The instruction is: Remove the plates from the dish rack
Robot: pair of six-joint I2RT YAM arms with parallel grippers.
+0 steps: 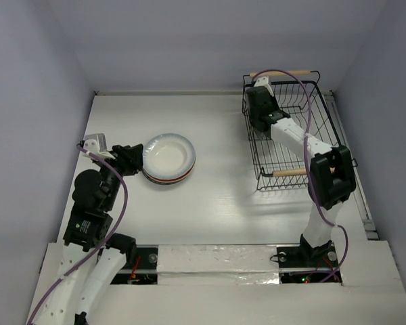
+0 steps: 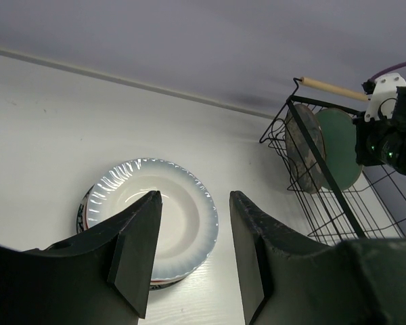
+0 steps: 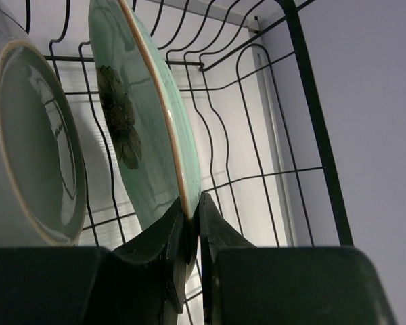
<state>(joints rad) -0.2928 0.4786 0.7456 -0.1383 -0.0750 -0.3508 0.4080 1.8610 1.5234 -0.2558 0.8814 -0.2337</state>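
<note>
A stack of plates (image 1: 169, 158) lies on the table at centre-left, its top plate white with a pale blue fluted rim (image 2: 183, 217); a red-and-teal rim shows beneath. My left gripper (image 1: 132, 160) is open and empty at the stack's left edge, the jaws (image 2: 194, 196) spread above it. The dish rack (image 1: 287, 172) stands at the back right. My right gripper (image 1: 260, 91) reaches into it and is shut on the rim of the upright mint green plate (image 3: 132, 115), fingers (image 3: 193, 203) pinching its upper edge. A greyish plate (image 3: 34, 142) stands beside it.
The rack's black wires (image 3: 303, 74) surround the right gripper closely. In the left wrist view the rack (image 2: 328, 87) shows both upright plates, grey (image 2: 304, 152) and green (image 2: 342, 145). Grey walls enclose the table on three sides. Purple cables loop over both arms.
</note>
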